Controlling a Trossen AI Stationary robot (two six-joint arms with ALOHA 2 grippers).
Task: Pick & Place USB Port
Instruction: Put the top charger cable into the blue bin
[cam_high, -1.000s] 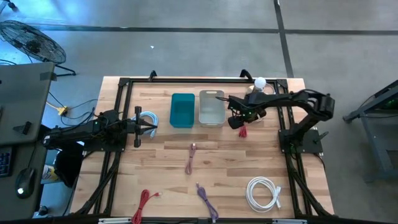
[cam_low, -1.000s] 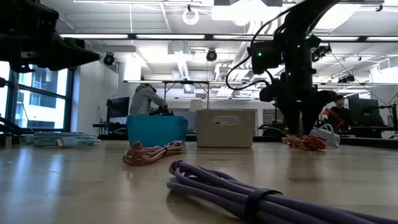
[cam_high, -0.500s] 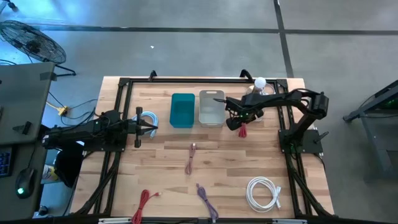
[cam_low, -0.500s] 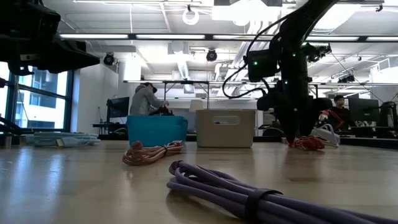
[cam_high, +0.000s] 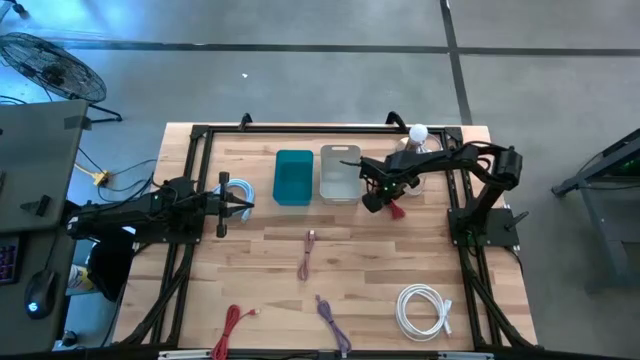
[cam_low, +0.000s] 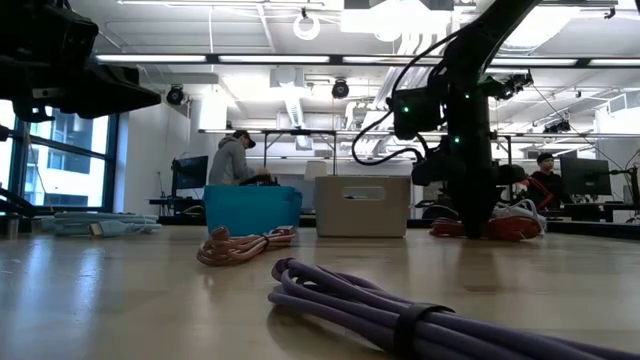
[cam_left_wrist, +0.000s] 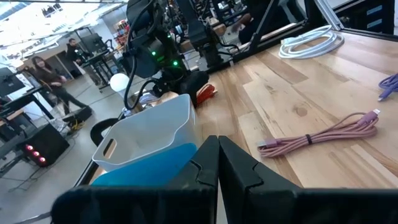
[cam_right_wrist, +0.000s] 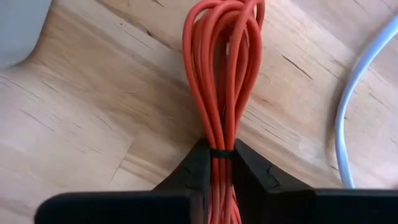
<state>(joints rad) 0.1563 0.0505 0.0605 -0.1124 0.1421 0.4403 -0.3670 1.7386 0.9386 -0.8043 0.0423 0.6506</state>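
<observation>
Lowered since the earlier frame, the right gripper (cam_right_wrist: 222, 163) pinches the red cable bundle (cam_right_wrist: 225, 68) beside the grey bin (cam_high: 340, 173), its long axis running straight ahead between the fingers.

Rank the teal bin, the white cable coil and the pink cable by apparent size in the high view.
1. teal bin
2. white cable coil, only slightly smaller in footprint
3. pink cable, a thin bundle, clearly smallest
</observation>
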